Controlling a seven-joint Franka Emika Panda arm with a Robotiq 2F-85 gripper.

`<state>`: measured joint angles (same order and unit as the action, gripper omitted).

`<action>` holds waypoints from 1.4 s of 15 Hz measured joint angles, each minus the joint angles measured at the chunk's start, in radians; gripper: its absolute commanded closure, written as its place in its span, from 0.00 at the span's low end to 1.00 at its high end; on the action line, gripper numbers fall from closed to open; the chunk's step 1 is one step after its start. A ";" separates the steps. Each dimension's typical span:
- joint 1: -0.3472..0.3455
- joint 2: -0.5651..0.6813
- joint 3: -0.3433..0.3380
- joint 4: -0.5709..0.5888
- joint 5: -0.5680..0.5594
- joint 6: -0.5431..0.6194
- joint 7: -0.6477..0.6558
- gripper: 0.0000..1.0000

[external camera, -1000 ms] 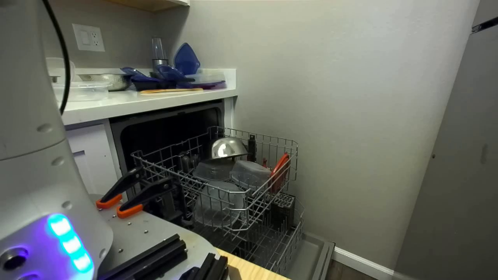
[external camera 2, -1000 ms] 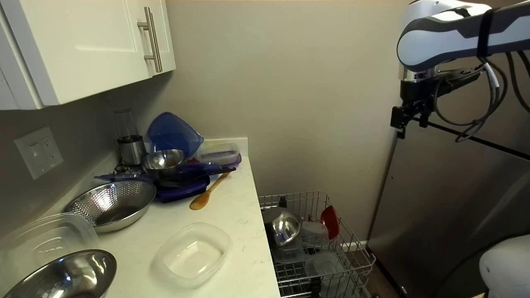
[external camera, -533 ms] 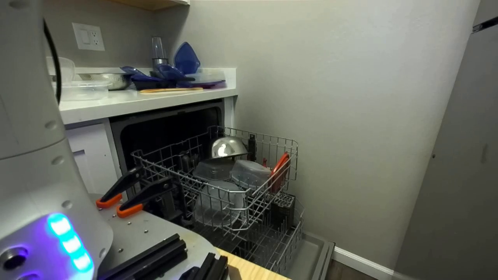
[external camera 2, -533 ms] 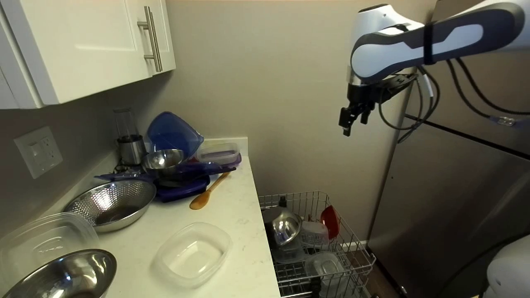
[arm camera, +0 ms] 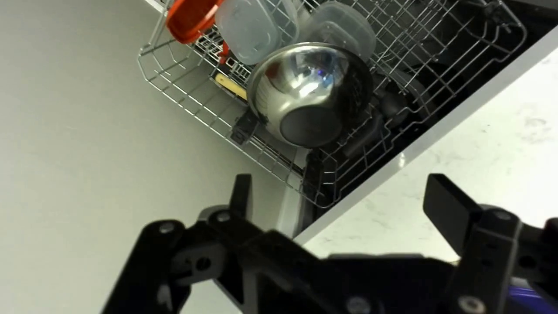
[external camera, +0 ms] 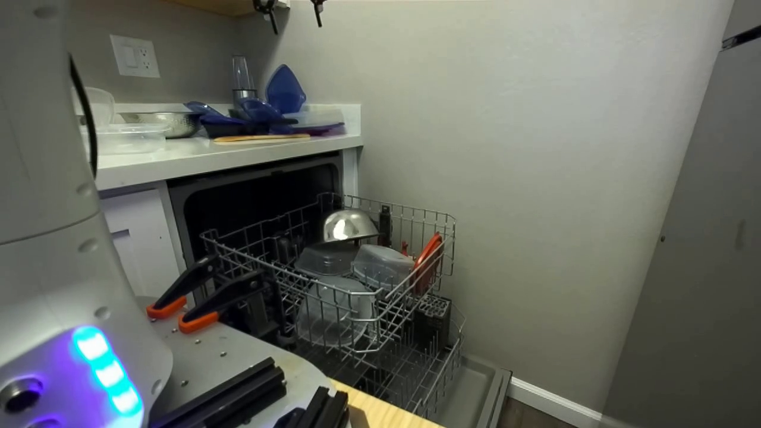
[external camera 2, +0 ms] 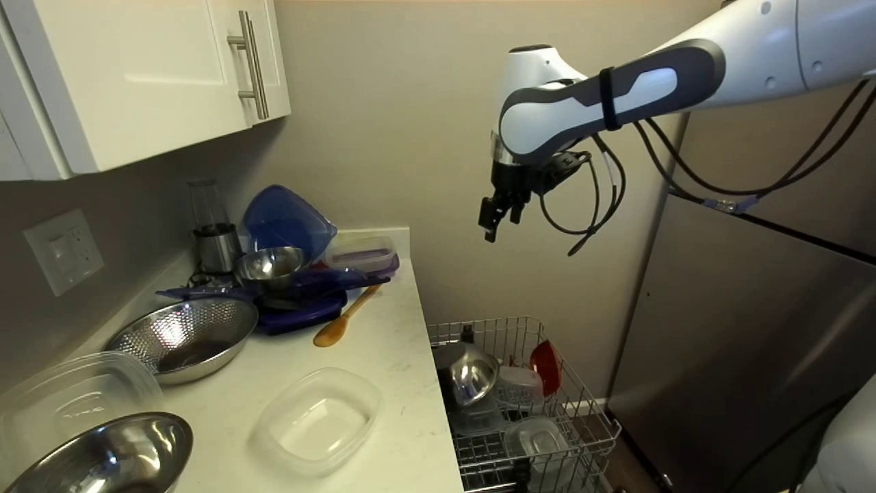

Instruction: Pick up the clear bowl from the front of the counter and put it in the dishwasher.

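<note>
Wrist view showed the gripper (arm camera: pixel 342 192) spread and empty, likely for the bowl (external camera 2: pixel 320 419), which in an exterior view stood mouth-up on the counter, presumably for easy grasping.

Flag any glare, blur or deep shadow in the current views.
Wrist view: sharp glints on the steel bowl, gripper dark and soft-edged; in an exterior view, indicator lights bleached white, dishwasher cavity nearly black; in an exterior view, bright highlights on the colander.
</note>
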<state>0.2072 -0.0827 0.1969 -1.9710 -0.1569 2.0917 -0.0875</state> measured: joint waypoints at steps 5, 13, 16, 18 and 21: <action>0.068 0.136 0.066 0.075 -0.001 0.000 -0.008 0.00; 0.150 0.327 0.122 0.246 -0.012 -0.017 -0.139 0.00; 0.153 0.357 0.126 0.284 -0.012 -0.028 -0.160 0.00; 0.153 0.360 0.126 0.289 -0.012 -0.031 -0.162 0.00; 0.153 0.360 0.126 0.290 -0.012 -0.031 -0.162 0.00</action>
<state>0.3601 0.2769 0.3229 -1.6815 -0.1690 2.0604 -0.2497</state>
